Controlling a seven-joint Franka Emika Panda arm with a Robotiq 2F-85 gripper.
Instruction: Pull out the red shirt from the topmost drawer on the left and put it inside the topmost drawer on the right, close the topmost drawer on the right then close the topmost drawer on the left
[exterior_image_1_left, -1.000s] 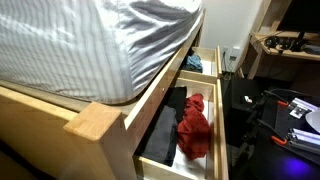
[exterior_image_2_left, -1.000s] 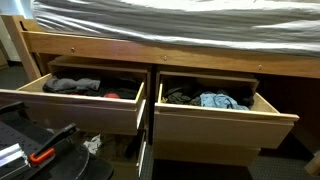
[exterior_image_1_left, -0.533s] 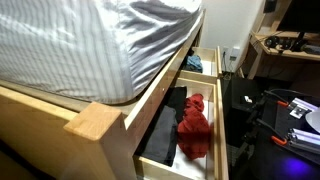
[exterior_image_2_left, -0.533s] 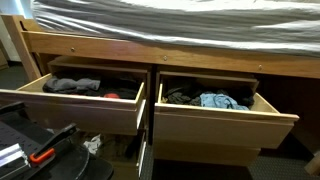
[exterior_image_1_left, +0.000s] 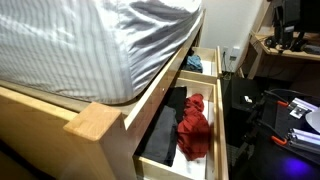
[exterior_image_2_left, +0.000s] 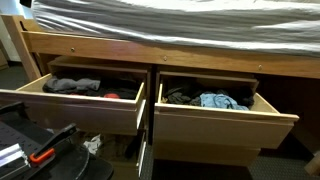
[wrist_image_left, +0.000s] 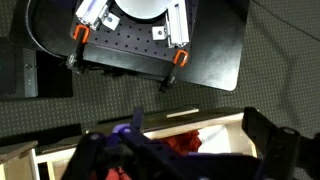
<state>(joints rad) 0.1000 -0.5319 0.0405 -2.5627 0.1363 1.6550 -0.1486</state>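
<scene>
A wooden bed (exterior_image_1_left: 100, 122) with a striped mattress (exterior_image_1_left: 90, 40) fills the room, and its left drawer (exterior_image_2_left: 70, 110) and right drawer (exterior_image_2_left: 225, 127) are both pulled out. Your red shirt (exterior_image_1_left: 194, 125) lies in the left drawer, at 3 o'clock of the black garment (exterior_image_1_left: 163, 130). Your tool (wrist_image_left: 168, 128) stands wide open and empty. In the wrist view the shirt shows between its fingers (wrist_image_left: 270, 140).
</scene>
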